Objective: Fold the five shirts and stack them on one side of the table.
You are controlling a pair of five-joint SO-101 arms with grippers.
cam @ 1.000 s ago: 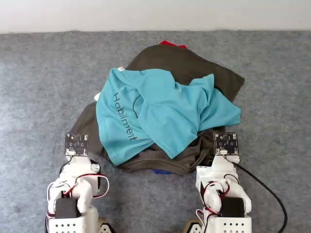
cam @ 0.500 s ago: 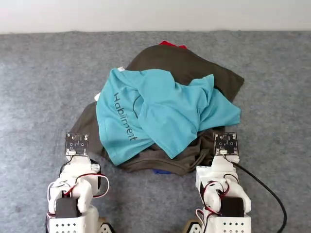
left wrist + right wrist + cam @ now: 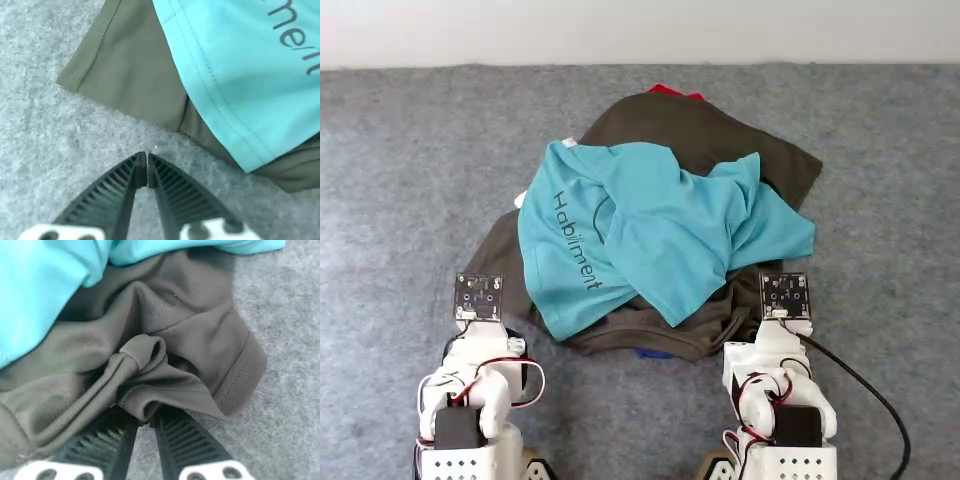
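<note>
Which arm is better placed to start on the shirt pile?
Probably right: the right gripper sits at the dark mesh shirt's bunched hem, while the left gripper is shut over bare grey table, apart from the olive shirt.

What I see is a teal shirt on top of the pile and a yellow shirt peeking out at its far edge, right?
Not quite: the high view shows a red shirt peeking out, not a yellow one. The teal shirt does lie on top of the pile.

A crumpled teal cotton shirt [image 3: 640, 235] is seen draped unfolded over rumpled olive-brown shirts [image 3: 705, 140], with red [image 3: 675, 92] and blue [image 3: 650, 353] fabric edges glimpsed beneath the pile.
</note>
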